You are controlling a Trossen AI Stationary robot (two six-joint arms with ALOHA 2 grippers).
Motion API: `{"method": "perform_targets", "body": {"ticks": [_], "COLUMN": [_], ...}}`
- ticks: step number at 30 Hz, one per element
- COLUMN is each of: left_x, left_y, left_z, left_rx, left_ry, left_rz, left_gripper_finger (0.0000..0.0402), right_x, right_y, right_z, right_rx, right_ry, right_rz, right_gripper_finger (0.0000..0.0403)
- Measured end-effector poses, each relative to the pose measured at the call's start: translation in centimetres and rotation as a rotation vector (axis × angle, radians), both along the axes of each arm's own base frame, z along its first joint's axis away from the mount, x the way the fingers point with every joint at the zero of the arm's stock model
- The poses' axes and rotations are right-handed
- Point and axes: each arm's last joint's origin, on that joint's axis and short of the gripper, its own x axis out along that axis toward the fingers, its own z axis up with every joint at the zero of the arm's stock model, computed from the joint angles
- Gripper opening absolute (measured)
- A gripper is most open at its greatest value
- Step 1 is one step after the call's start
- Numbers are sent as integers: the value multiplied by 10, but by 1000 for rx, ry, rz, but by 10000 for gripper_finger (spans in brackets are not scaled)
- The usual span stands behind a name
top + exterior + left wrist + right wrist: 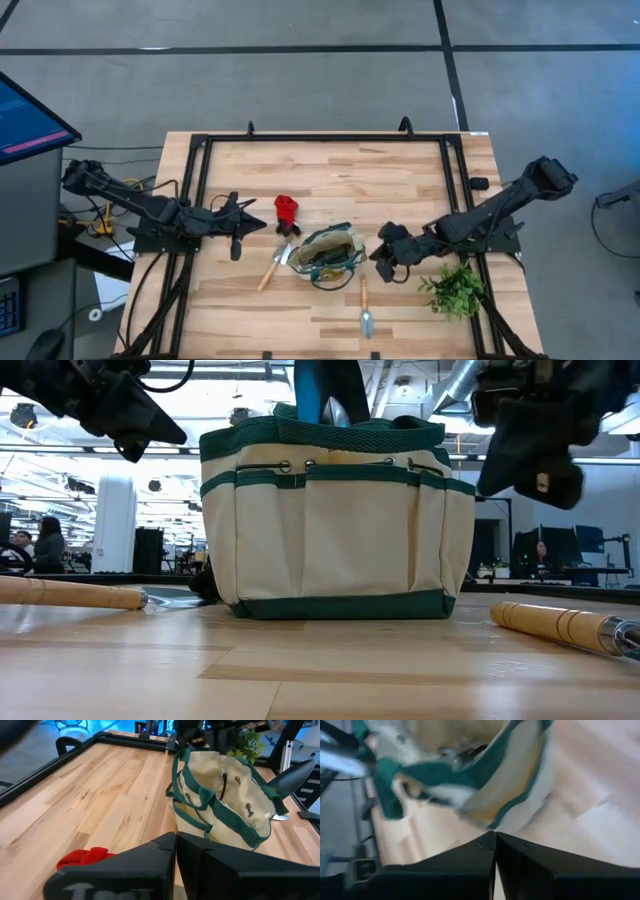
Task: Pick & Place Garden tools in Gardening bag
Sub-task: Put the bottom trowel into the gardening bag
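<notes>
Flanking the gardening bag (328, 256) at mid-tabletop (400, 170), we note left fingers (150, 865) and right fingers (470, 865) pressed closed, empty; two wooden-handled trowels (272, 268) and a red item (286, 209) lie outside.

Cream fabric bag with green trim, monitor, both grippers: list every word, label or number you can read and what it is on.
None readable.
Cream fabric bag with green trim: no print.
Blue-lit monitor: text too small to read.
Left gripper: embossed marks cut off, unreadable.
Right gripper: no text.
</notes>
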Motion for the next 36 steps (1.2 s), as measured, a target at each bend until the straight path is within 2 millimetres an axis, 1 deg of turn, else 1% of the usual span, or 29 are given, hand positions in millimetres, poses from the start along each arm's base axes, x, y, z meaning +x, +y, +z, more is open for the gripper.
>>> {"method": "perform_targets", "body": {"ticks": [5,8,12,15,18,20,25,28,31,33,36], "left_x": [0,0,0,0,0,0,0,0,0,0,0], "left_y": [0,0,0,0,0,0,0,0,-1,-1,-1], "left_z": [0,0,0,0,0,0,0,0,0,0,0], "left_rx": [7,7,8,8,9,9,10,7,-1,-4,-4], "left_ry": [2,2,3,3,3,3,4,5,9,9,9], "left_rz": [-2,-2,-3,-3,-3,-3,-4,-12,-36,-43,-43], "left_gripper_finger": [2,2,2,2,2,2,2,2,2,2,2], "right_x": [5,14,30,41,50,57,69,74,78,80,84], "right_y": [20,35,54,66,80,91,116,127,135,137,133], "right_z": [-8,-8,-3,1,1,-4,-22,-29,-32,-35,-34], "right_rx": [142,160,112,61,55,79,115,118,132,140,159], "right_ry": [-19,3,123,264,389,431,467,483,500,518,516], "right_rz": [-65,-103,-153,-231,-286,-305,-340,-336,-320,-315,-346], "right_gripper_finger": [0,0,0,0,0,0,4,21,52,75,111]}}
